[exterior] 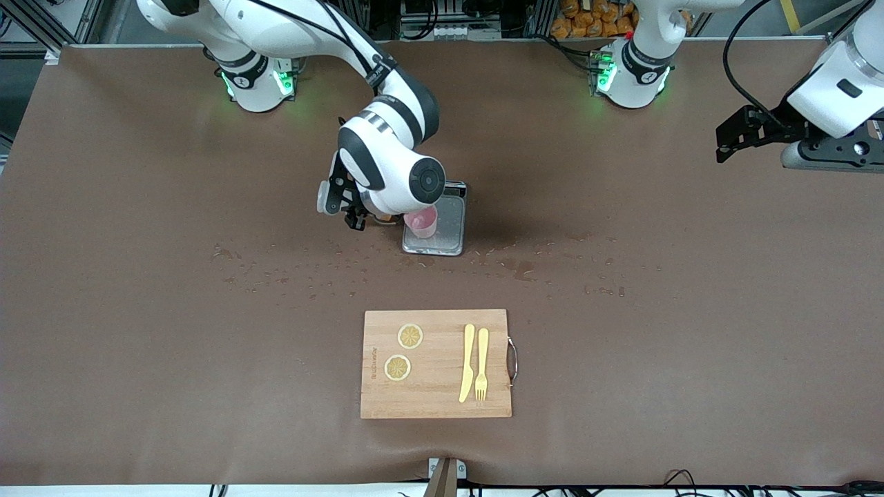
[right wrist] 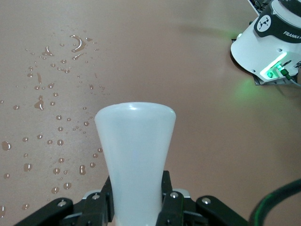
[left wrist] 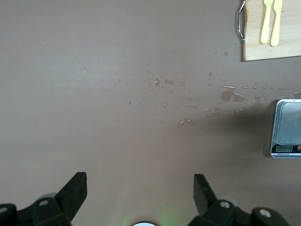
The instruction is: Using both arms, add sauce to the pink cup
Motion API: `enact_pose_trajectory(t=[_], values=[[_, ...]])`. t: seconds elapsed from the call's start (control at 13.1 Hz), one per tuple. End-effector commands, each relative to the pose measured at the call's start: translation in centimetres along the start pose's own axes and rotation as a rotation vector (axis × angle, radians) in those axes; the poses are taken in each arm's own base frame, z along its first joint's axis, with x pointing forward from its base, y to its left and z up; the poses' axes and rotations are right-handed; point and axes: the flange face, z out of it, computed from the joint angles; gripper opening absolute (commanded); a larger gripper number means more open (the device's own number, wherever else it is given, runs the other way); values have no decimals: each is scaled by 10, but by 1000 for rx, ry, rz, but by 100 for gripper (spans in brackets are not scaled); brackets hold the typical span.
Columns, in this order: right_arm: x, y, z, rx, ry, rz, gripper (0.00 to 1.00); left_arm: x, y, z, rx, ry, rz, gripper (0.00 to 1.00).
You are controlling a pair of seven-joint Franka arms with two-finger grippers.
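Note:
The pink cup (exterior: pixel 422 222) stands on the grey scale (exterior: pixel 450 231) mid-table. My right gripper (exterior: pixel 353 212) hangs low beside the cup, toward the right arm's end, and is shut on the sauce bottle. In the right wrist view the whitish bottle (right wrist: pixel 135 146) sits clamped between the fingers (right wrist: pixel 167 188). In the front view the wrist hides most of the bottle; only an orange bit of the cap (exterior: pixel 387 219) shows next to the cup. My left gripper (exterior: pixel 731 141) waits open and empty, high over the left arm's end of the table; its wrist view shows it (left wrist: pixel 140 181) above bare mat.
A wooden cutting board (exterior: pixel 436 400) lies nearer the front camera, with two lemon slices (exterior: pixel 410 336), a yellow knife (exterior: pixel 467 362) and a yellow fork (exterior: pixel 481 364). Water drops (exterior: pixel 521 268) are scattered between board and scale. The scale (left wrist: pixel 287 129) also shows in the left wrist view.

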Motion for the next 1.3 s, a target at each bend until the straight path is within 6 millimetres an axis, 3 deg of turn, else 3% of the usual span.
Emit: enact_pose_trajectory(t=[0.0, 0.46, 0.69, 0.84, 1.22], values=[[3, 0, -11, 19, 20, 15, 0, 3, 1, -2, -19, 9, -19, 100], [24, 4, -38, -2, -55, -73, 0, -1, -1, -10, -25, 24, -23, 100], [67, -12, -60, -27, -221, -93, 0, -1, 2, -9, -24, 22, -18, 100], [96, -15, -62, -16, -294, -108, 0, 0, 1, -8, -24, 21, -20, 100], [167, -24, -39, -11, -482, -161, 0, 0, 2, -7, -24, 19, -18, 100]])
